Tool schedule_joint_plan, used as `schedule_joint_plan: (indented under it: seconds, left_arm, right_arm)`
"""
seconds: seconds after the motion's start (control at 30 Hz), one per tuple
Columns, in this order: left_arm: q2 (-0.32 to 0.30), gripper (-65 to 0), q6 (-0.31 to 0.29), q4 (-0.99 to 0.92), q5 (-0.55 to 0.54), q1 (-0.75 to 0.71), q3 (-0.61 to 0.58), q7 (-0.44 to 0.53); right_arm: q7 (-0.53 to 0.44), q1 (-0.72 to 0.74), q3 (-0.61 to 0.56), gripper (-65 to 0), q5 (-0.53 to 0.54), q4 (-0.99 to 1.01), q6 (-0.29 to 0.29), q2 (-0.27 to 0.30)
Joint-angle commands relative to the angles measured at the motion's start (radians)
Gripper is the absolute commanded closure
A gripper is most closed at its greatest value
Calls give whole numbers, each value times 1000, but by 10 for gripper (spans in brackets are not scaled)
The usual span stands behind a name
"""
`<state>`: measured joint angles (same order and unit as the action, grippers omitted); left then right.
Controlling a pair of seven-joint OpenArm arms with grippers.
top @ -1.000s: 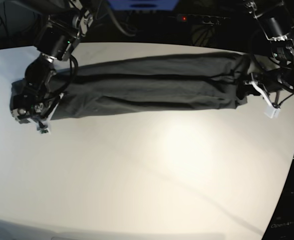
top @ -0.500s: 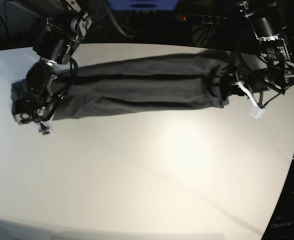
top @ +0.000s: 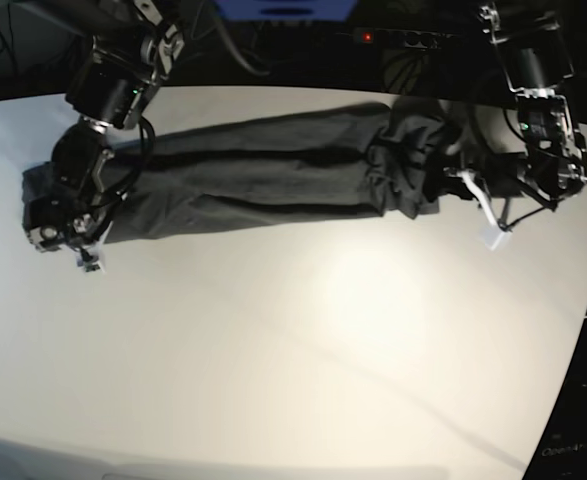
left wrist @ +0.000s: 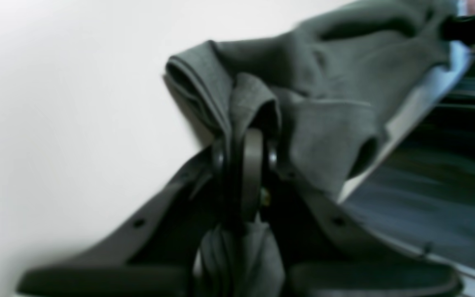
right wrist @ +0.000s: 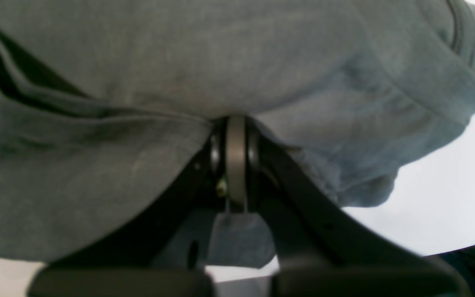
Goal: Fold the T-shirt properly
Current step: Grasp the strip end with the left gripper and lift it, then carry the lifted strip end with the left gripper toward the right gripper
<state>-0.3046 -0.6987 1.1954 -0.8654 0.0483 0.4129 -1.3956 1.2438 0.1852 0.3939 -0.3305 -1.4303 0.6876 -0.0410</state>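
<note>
White and bare under a soft glare, the counter (top: 303, 330) carries the dark grey T-shirt (top: 263, 175) along its far side, drawn out into a long narrow band with lengthwise folds. Beyond the counter's far edge the background is dark, with cables and a small red light.

On the base view's right, the left hand (top: 451, 185) is clenched on one end of the T-shirt (left wrist: 303, 95); the cloth there is bunched into wrinkled folds. From the left wrist view, that left hand (left wrist: 248, 156) pinches a folded hem between its jaws, with layers of cloth draped to either side.

At the opposite end, the right hand (top: 68, 225) is clamped on the other end of the T-shirt (right wrist: 221, 62). Seen from its wrist, this right hand (right wrist: 235, 136) grips the cloth's edge, the fabric spreading wide above the jaws.
</note>
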Motion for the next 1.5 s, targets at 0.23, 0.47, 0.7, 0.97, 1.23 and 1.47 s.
schedule_joint_plan:
  seconds: [0.23,0.47,0.7,0.97,1.23,1.47]
  left_arm:
    - [-29,-23,1,188,-30,60,4,-1]
    - [68,-23,1,208,-128,115,-49,-1]
    - [84,-23,1,217,-240,71,-93,-1]
    - [91,-23,1,304,-242,-24,-91,-1]
    - [226,-23,1,355,-232,-57,-93,-1]
    - [321,-23,270,496,-186,-66,-87,-1]
  right_arm:
    - [-40,-6,1,-4,60,26,11,-13]
    - [-40,-5,-28,-4,58,26,11,-15]
    - [-40,-5,-33,-4,58,26,11,-15]
    - [-40,15,-34,-4,58,26,11,-10]
    - [-40,15,-62,-4,58,26,11,-15]
    - [-40,9,-69,-4,58,26,11,-15]
